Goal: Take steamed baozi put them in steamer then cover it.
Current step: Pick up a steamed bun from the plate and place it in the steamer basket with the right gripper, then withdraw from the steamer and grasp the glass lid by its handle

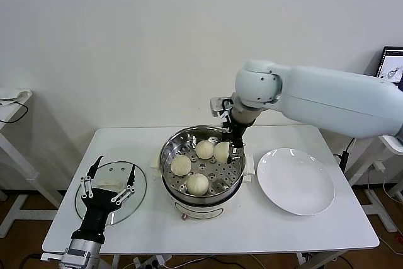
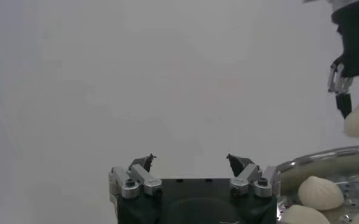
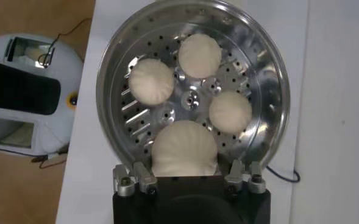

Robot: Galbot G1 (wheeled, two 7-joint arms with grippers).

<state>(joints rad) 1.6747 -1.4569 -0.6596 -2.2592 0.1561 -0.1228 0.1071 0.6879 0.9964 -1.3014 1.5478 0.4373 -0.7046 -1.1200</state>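
Four buns in the steamer (image 1: 236,181): three lie on its perforated tray (image 3: 185,109), namely the front bun (image 1: 197,183), the left bun (image 1: 181,165) and the rear bun (image 1: 204,149); the fourth bun (image 1: 221,150) is clamped between the jaws of the right gripper (image 1: 230,149), low over the tray's right rear edge. In the right wrist view this held bun sits directly against the gripper body, lower in the image than the other three. The glass lid (image 1: 113,188) lies flat on the table (image 1: 264,231) to the steamer's left, with the left gripper (image 1: 107,184) hovering above it, jaws spread wide and empty. The white plate (image 1: 296,181) stands bare to the steamer's right. Risk: released from here, the fourth bun could roll against the rear bun or lean on the steamer wall, since it hangs close to both; soft dough may also cling to a finger as the jaws part and be dragged out
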